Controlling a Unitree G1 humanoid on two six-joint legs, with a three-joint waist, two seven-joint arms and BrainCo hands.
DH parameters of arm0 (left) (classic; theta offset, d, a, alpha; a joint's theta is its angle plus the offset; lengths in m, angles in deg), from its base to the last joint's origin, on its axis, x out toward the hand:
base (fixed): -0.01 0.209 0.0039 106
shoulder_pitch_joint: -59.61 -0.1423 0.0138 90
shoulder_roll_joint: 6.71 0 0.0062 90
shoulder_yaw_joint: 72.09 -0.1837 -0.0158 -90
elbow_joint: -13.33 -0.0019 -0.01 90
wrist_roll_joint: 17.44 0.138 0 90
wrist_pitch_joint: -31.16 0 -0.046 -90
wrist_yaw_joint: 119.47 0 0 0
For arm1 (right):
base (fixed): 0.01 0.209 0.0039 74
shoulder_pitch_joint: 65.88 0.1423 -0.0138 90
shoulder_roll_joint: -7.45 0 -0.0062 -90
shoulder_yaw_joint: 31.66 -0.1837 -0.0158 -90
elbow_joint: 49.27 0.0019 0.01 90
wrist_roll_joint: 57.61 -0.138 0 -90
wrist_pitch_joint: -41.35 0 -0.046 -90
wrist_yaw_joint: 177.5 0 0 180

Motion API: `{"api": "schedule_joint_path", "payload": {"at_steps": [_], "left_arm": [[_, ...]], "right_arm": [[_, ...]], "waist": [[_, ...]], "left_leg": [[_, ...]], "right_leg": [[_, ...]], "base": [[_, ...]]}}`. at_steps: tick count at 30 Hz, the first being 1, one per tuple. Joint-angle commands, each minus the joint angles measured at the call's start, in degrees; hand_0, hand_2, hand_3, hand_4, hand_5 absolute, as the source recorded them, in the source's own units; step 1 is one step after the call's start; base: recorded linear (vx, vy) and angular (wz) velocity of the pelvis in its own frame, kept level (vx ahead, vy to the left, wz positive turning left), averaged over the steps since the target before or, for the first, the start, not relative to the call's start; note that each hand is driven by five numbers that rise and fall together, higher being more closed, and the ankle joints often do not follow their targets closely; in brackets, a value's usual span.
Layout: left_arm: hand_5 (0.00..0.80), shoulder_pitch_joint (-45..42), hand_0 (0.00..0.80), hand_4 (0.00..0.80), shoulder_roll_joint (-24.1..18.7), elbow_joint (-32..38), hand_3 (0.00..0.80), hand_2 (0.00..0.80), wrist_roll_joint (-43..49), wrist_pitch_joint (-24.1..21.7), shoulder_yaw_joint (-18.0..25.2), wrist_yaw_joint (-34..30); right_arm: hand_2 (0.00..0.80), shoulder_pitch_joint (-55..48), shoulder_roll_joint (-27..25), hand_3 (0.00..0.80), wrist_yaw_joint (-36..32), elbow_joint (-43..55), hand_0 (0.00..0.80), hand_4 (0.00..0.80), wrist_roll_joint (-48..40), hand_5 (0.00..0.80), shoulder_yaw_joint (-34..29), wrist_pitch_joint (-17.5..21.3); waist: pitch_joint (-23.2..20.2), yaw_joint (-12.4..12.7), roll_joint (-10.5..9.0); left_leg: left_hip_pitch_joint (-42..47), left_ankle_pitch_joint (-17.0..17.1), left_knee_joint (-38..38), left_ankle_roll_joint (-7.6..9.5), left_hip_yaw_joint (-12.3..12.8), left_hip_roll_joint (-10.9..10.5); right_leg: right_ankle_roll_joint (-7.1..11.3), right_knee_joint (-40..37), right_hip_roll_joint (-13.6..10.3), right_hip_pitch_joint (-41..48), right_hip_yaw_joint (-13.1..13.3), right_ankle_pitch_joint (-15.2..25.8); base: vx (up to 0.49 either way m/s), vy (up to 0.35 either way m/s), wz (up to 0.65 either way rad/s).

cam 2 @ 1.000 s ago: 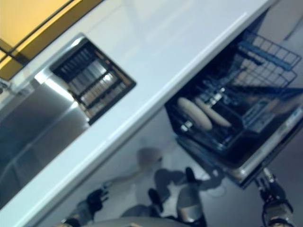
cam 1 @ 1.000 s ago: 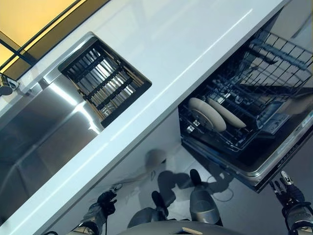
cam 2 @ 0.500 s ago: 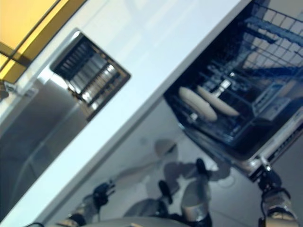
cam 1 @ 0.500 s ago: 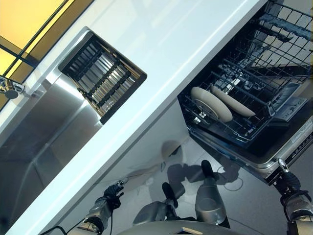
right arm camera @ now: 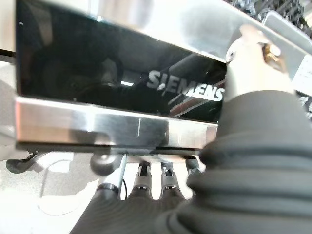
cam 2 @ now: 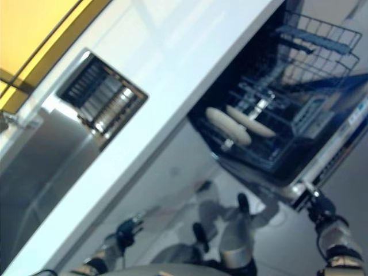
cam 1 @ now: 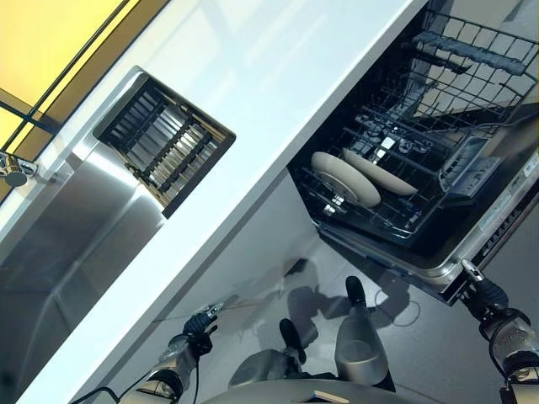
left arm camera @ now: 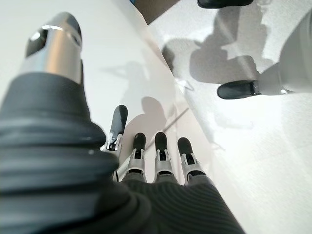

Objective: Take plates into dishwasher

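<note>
The right hand [cam 1: 482, 296] sat at the front edge of the lowered dishwasher door [cam 1: 497, 227], its fingers [right arm camera: 142, 182] reaching under the door's steel handle bar [right arm camera: 112, 129] while the thumb [right arm camera: 248, 48] lay over the top edge; whether the fingers were curled round the bar or simply straight beneath it could not be told, since their tips were hidden under it. It held no plate. The left hand [cam 1: 199, 324] hung low beside the white cabinet front [cam 1: 244, 244] below the counter, well apart from the dishwasher, with its fingers [left arm camera: 158, 151] straight and relaxed and nothing in it. Beyond the right hand, up the open door, the lower rack [cam 1: 387, 210] was pulled out, and two cream plates [cam 1: 345, 178] stood on edge in it, side by side and leaning slightly, near the rack's corner closest to the counter. They were well apart from the right hand, with most of the door and the rack's front between them, and farther still from the left hand. Above the lower rack the upper wire basket [cam 1: 472, 59] showed inside the machine. The white countertop [cam 1: 278, 76] ran diagonally across the head views, and set into it, far from both hands, was a steel sink [cam 1: 67, 227] with a dark slatted drain rack [cam 1: 164, 141] at its end nearest the dishwasher. A yellow wall [cam 1: 42, 34] lay behind the counter.
</note>
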Motion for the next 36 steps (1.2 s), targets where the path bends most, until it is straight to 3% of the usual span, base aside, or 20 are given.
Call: {"api": "schedule_joint_path", "payload": {"at_steps": [1,7,13,25,30,36], "left_arm": [[0.0,4.63,0.0,0.0,-3.49,-0.14,0.0,0.0,-1.22,-1.41,-2.9,1.6],[0.0,4.09,0.0,0.0,-3.15,0.37,0.0,0.0,-1.61,-0.93,-3.15,2.48],[0.0,3.21,0.0,0.0,-3.1,0.96,0.0,0.0,-2.15,-0.58,-3.12,3.02],[0.0,2.06,0.0,0.0,-5.22,0.4,0.0,0.0,-0.23,-0.25,-2.34,4.06],[0.0,1.88,0.0,0.0,-6.0,-0.16,0.0,0.0,0.83,-0.25,-1.53,3.95],[0.0,1.46,0.0,0.0,-5.88,-1.82,0.0,0.0,0.6,-1.31,-0.42,3.54]], "right_arm": [[0.0,27.31,8.63,0.0,-8.86,14.48,0.0,0.0,-2.13,0.0,7.18,2.46],[0.0,32.78,7.27,0.0,-9.19,12.93,0.0,0.0,-4.48,0.0,7.65,0.4],[0.0,36.67,8.24,0.0,-9.73,11.92,0.0,0.0,-6.07,0.0,9.18,-0.31],[0.0,40.01,9.61,0.0,-8.62,8.63,0.0,0.0,-7.86,0.0,10.24,1.13],[0.0,36.59,8.6,0.0,-4.2,5.75,0.0,0.0,-0.71,0.0,9.48,0.5],[0.0,26.66,9.4,0.0,0.34,0.86,0.0,0.0,8.08,0.0,8.82,1.6]], "waist": [[-6.11,6.02,-4.49],[-7.62,8.0,-5.11],[-9.32,10.78,-7.01],[-11.41,15.78,-13.21],[-11.52,16.26,-14.89],[-11.47,15.97,-16.31]], "left_leg": [[0.47,0.54,0.42,-0.03,-0.1,-3.21],[0.92,0.59,0.42,-0.06,-1.06,-3.19],[1.77,0.67,0.41,-0.14,-2.42,-2.9],[2.44,0.61,0.36,-0.43,-4.78,-0.54],[2.52,0.59,0.36,-0.54,-5.04,0.32],[3.01,0.5,0.36,-0.35,-4.98,1.0]], "right_leg": [[2.55,2.82,-3.88,3.8,-0.06,-5.15],[2.5,2.07,-4.04,5.33,-1.09,-5.08],[2.36,1.0,-3.92,7.53,-2.78,-4.71],[1.84,0.21,-2.25,10.93,-6.22,-5.04],[1.83,-0.12,-1.63,11.65,-6.91,-5.08],[1.78,-0.13,-0.92,12.55,-6.94,-5.35]], "base": [[0.038,-0.028,-0.06],[0.045,-0.021,0.02],[0.055,-0.039,0.07],[0.054,-0.102,0.43],[0.028,-0.066,0.77],[0.035,-0.011,0.03]]}}
